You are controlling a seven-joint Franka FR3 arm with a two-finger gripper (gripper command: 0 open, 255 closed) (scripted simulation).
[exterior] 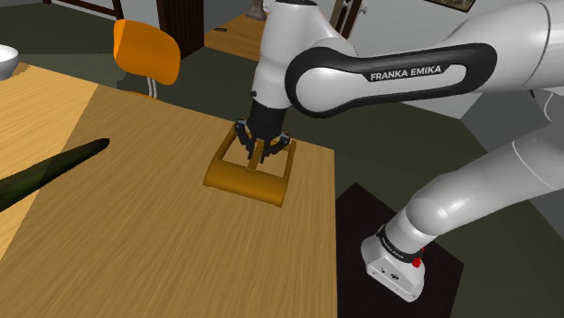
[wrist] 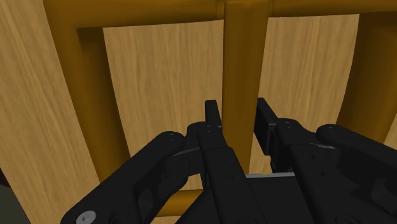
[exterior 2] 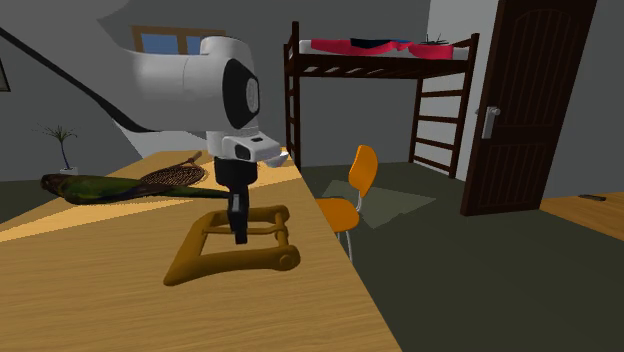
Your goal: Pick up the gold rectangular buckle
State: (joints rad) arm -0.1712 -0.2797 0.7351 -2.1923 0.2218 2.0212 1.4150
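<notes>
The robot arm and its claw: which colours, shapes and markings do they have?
The glossy white robot arm has rounded, tube-like segments with black bands at the joints; one band carries white "FRANKA EMIKA" lettering. The all-black two-finger claw has blocky, angular links and two slim, flat fingers.

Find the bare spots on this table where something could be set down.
Bare tabletop lies between the long green object and the gold buckle, and nearer the camera in the shoulder view. Crowded: around the buckle, where the tool clasps its middle bar.
</notes>
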